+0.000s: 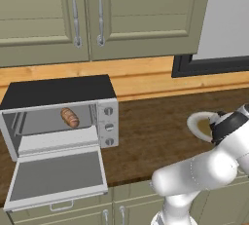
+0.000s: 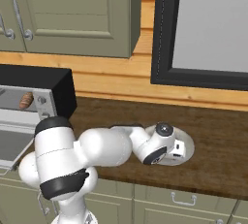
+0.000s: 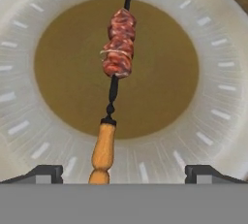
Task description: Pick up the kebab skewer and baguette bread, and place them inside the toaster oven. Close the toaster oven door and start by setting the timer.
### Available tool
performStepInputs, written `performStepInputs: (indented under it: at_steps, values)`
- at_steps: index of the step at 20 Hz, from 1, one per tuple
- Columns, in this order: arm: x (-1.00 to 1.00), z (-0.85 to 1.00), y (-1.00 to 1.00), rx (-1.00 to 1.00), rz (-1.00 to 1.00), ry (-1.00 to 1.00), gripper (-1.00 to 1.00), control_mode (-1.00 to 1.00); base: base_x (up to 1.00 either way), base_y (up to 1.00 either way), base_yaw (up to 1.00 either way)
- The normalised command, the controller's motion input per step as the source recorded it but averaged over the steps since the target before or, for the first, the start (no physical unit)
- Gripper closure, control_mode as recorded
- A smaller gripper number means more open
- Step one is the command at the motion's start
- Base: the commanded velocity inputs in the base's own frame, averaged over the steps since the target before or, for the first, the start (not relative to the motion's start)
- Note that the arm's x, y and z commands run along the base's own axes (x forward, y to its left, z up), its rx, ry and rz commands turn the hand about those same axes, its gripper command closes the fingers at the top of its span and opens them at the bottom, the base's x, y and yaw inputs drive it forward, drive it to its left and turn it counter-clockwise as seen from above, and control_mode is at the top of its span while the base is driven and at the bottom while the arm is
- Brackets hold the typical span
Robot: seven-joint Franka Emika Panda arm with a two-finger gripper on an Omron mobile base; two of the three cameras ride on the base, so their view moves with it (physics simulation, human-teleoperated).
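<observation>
We're hovering over the plate (image 3: 213, 97) on the bench (image 1: 155, 131), pincer (image 3: 123, 174) spread wide with nothing between its tips, lined up above the kebab skewer (image 3: 116, 72). The skewer lies across the plate's brown centre, wooden handle toward us, meat chunks further along, so we judge we're set to drop down and close on it. Over at the toaster oven (image 1: 58, 92), the baguette bread (image 1: 70, 117) already sits inside on the rack. The toaster oven door (image 1: 56, 178) hangs folded down flat, left that way, we reckon, for the skewer to follow.
</observation>
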Motion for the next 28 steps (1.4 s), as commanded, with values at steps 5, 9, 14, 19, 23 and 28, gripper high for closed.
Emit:
performStepInputs:
  at_steps: [5, 9, 14, 19, 23, 28]
  values:
    - [0.13, 0.0, 0.0, 0.0, 0.0, -0.08, -1.0, -1.0, 0.0, 0.0, 0.0]
    - [0.14, -0.02, 0.0, 0.0, 0.0, -0.1, -1.0, -1.0, 0.0, 0.0, 0.0]
    - [0.06, -0.03, 0.0, 0.0, 0.0, -0.02, -1.0, -1.0, 0.0, 0.0, 0.0]
    - [0.0, -0.13, 0.0, 0.0, 0.0, 0.0, -1.0, -1.0, 0.0, 0.0, 0.0]
    - [0.0, -0.2, 0.0, 0.0, 0.0, -0.02, -1.0, -1.0, 0.0, 0.0, 0.0]
    - [0.0, -0.14, 0.0, 0.0, 0.0, -0.03, -1.0, -1.0, 0.0, 0.0, 0.0]
